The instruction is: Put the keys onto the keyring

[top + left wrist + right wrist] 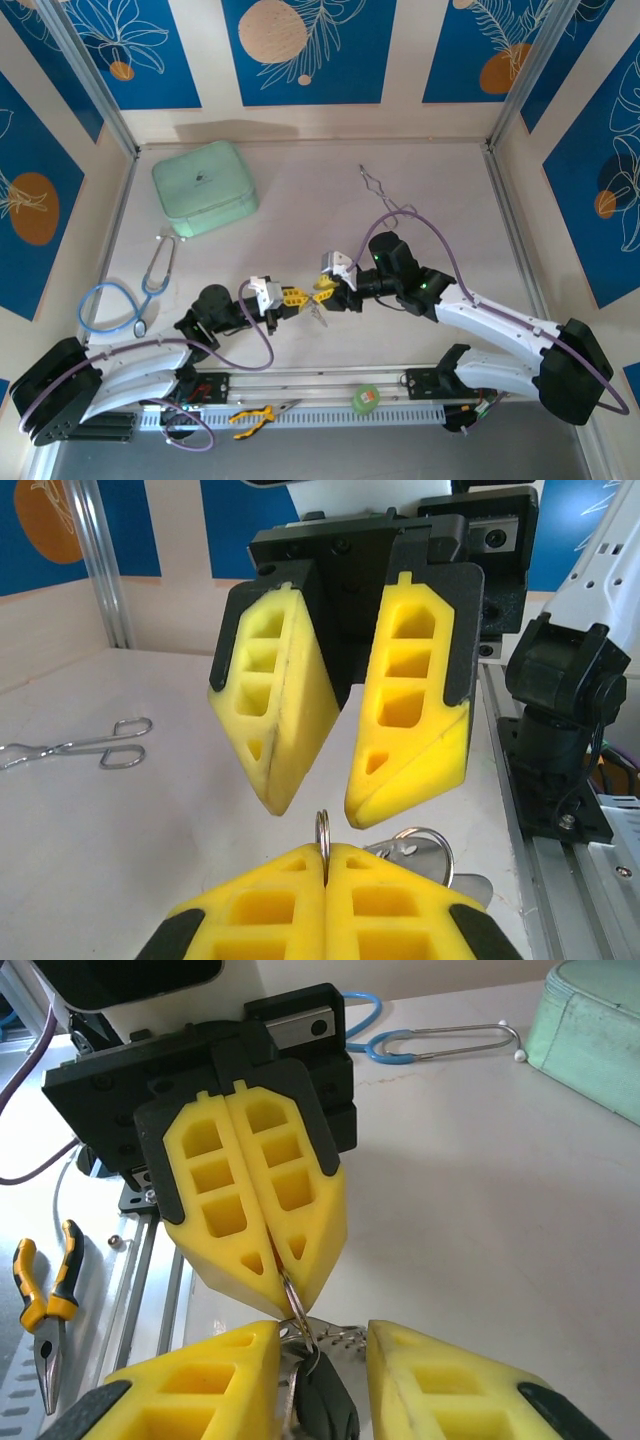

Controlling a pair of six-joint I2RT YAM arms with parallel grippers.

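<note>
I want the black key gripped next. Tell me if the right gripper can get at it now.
Probably yes. The right gripper is open, and the black key sits between its fingers, just below the keyring pinched by the left gripper. Nothing stands between.

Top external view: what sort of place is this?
Probably a robot test booth: two white robot arms bolted at the edge of a pale table, blue leaf-patterned wall panels boxing it in, and props like a mint-green case and blue-tubed stethoscope.
</note>
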